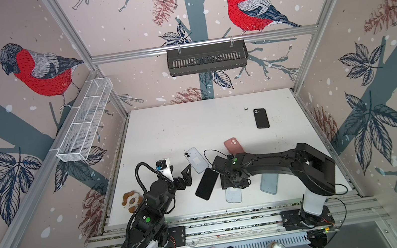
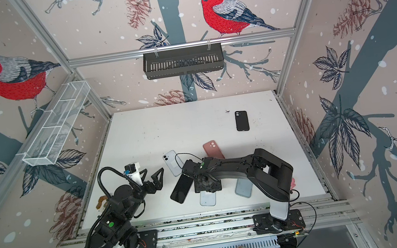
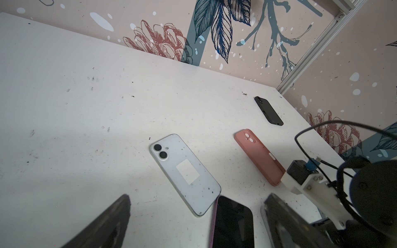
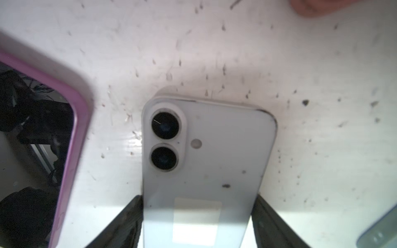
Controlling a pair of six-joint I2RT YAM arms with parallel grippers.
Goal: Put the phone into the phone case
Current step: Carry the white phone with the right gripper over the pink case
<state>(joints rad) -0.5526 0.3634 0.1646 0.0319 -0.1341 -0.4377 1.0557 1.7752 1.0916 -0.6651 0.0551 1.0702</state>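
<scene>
Right wrist view: I see the right gripper (image 4: 197, 197) with its jaws closing on both long edges of the phone (image 4: 206, 146), back up on the table (image 4: 300, 64), just beside the purple-rimmed phone (image 4: 32, 128). Left gripper (image 2: 154, 172) hangs on that phone's other side, jaws wide, empty. Pink case (image 1: 233, 145) lies near it, black case (image 1: 261, 118) well beyond.

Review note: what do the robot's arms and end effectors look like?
Both are black with a white link near the base: left arm, right arm. Each carries a small green light. A black ribbed cable runs along the left arm. The left end effector and right end effector have black, tapered fingers.
</scene>
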